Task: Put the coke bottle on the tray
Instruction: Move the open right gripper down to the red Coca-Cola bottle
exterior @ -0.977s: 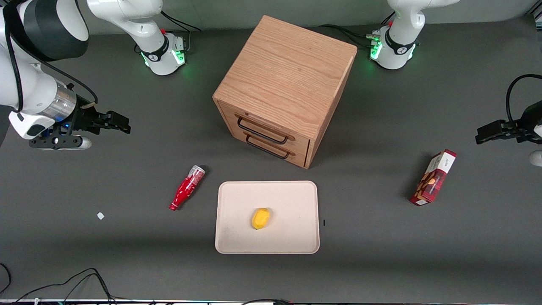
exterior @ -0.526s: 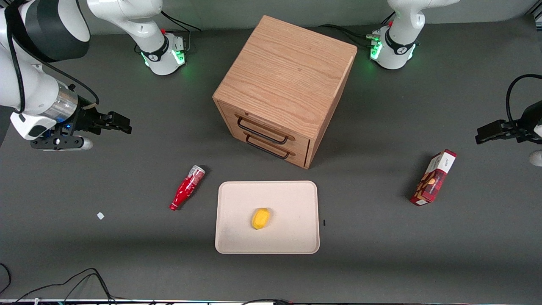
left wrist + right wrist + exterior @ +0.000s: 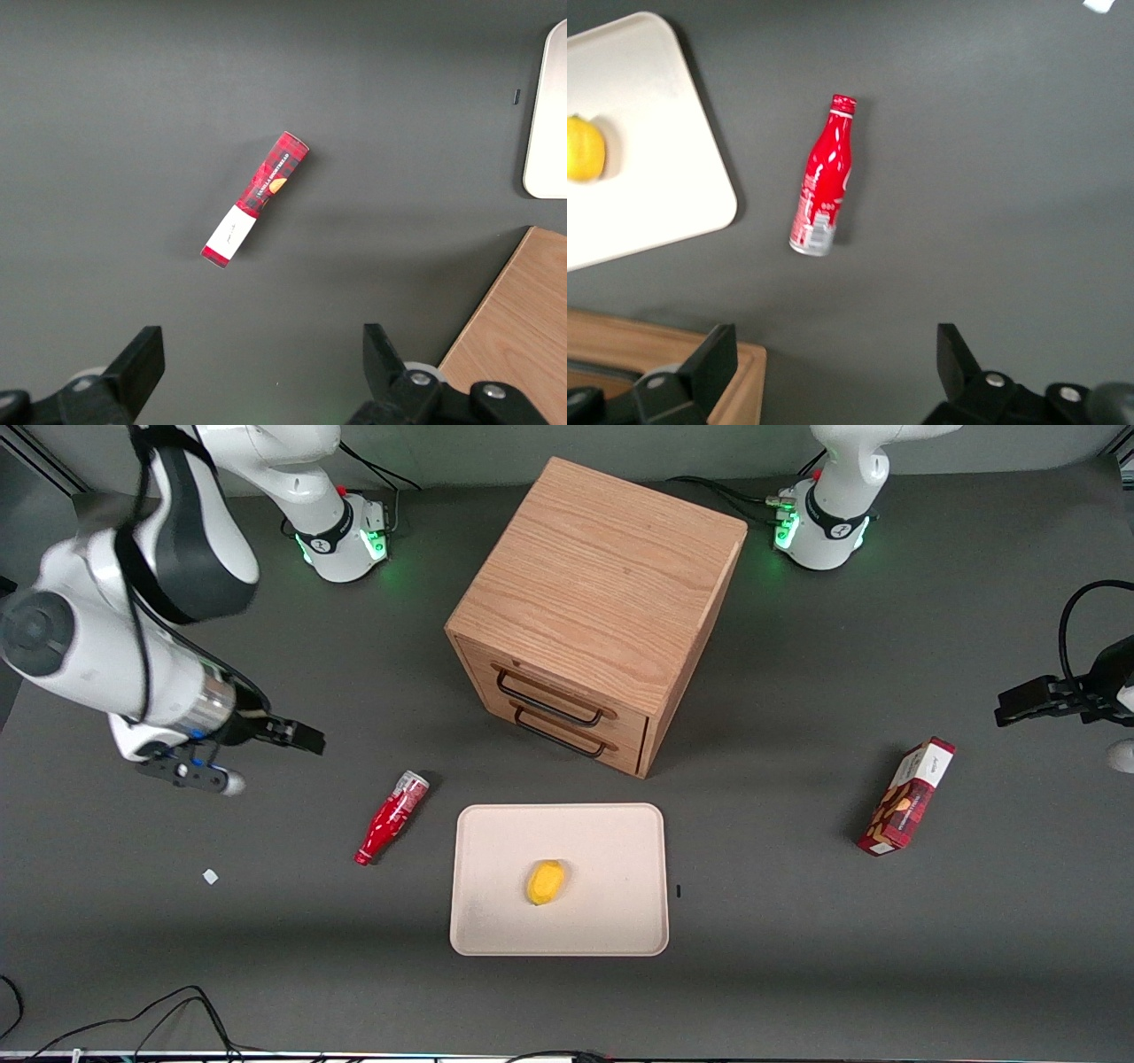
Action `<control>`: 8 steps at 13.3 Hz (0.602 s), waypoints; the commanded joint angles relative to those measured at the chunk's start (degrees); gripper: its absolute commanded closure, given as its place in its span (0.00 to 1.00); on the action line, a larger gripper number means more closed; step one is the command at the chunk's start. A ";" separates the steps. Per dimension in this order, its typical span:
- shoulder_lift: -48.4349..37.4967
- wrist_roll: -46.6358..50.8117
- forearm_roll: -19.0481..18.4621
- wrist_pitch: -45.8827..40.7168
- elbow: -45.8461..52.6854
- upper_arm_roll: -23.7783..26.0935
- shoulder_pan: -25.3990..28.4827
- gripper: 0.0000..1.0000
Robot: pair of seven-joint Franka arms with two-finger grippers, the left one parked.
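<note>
**Over the tabletop, tool closing in on the bottle**

Above the tabletop (image 3: 177, 921) at the working arm's end, the tool (image 3: 306, 737) now hangs much closer to the coke bottle (image 3: 391, 818) than half a second ago. Earlier it hovered farther out toward the table edge, barely moving; now the whole arm has swung in and the wrist has rotated. Approach phase has started, nothing else in the scene has shifted.

Tool state: released. In the right wrist view the two fingers (image 3: 709, 363) stand wide apart with bare tabletop between them, nothing held.

Coke bottle: lying on its side on the tabletop, below the tool and a bit nearer the front camera, not yet between the fingers. Same bottle in the right wrist view (image 3: 825, 177), fully visible and unobstructed. Cap end points toward the front camera, silvery base points toward the cabinet (image 3: 594, 611).

Tray (image 3: 496, 841): past the bottle from the tool, just beside the bottle but not touching. A yellow fruit (image 3: 546, 881) sits near the tray's middle, with bare tray surface all around it.

Snack box (image 3: 907, 795): far off toward the parked arm's end, irrelevant.

Judgement: task is early, bottle untouched and still off the tray. Next likely needs the tool to centre over the bottle body, line the fingers across its narrow width, then descend. Risk: a round bottle lying flat may roll if a finger nudges it off-centre.
</note>
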 commanded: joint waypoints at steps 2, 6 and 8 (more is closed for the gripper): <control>3.64 8.61 -3.44 9.95 -4.84 2.10 0.10 0.00; 9.27 16.82 -7.14 18.22 -6.96 3.43 0.01 0.00; 10.50 17.35 -7.32 24.45 -10.11 3.43 0.01 0.00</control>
